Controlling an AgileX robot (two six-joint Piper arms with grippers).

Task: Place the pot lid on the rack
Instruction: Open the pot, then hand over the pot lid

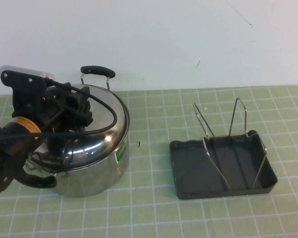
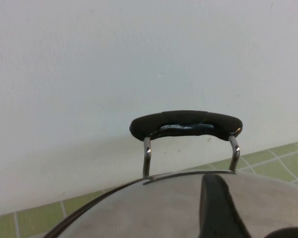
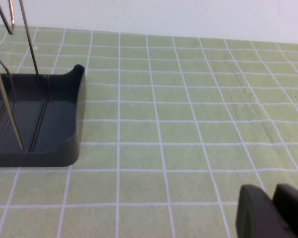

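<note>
The shiny steel pot lid (image 1: 105,130) lies on the steel pot (image 1: 97,174) at the left of the table. My left gripper (image 1: 72,111) is down on the lid's centre, and the arm hides the black knob in the high view. In the left wrist view the lid (image 2: 159,206) fills the lower part. One finger (image 2: 216,208) stands apart from the other at the picture's edge, with a dark rounded shape between them. The dark grey rack (image 1: 181,171) with wire loops (image 1: 238,119) stands to the right, and nothing is in it. My right gripper (image 3: 274,191) is shut and empty, low over the mat beside the rack (image 3: 64,124).
The pot's far black handle (image 1: 97,71) sticks up by the white wall; it also shows in the left wrist view (image 2: 186,124). The near handle (image 1: 37,179) lies under my left arm. A green tiled mat (image 1: 154,213) covers the table between pot and rack.
</note>
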